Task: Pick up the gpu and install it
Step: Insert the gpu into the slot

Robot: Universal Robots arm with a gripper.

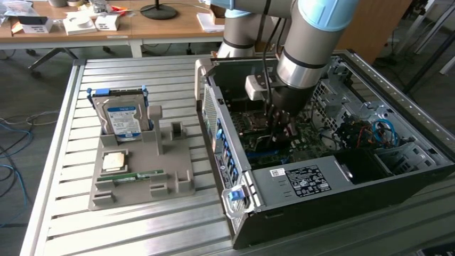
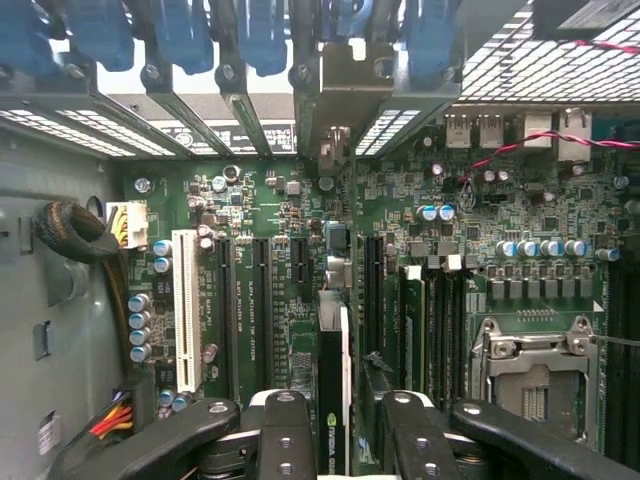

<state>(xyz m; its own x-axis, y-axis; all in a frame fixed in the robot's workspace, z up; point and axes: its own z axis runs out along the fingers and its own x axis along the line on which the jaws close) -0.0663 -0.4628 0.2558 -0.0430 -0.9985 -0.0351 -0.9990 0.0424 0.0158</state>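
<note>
The gpu stands edge-on, a thin dark card with a green logo, set down in a motherboard slot, with its metal bracket at the case's rear openings. My gripper straddles the card's near end. Its black fingers stand on either side, and a gap shows between the card and the other finger, so the jaws are open. In the exterior view the gripper reaches down inside the open computer case.
On the exterior view's left a grey fixture on the slatted metal table holds a silver hard drive, a green memory stick and a small square chip. A white slot, memory modules, CPU socket and cables surround the card.
</note>
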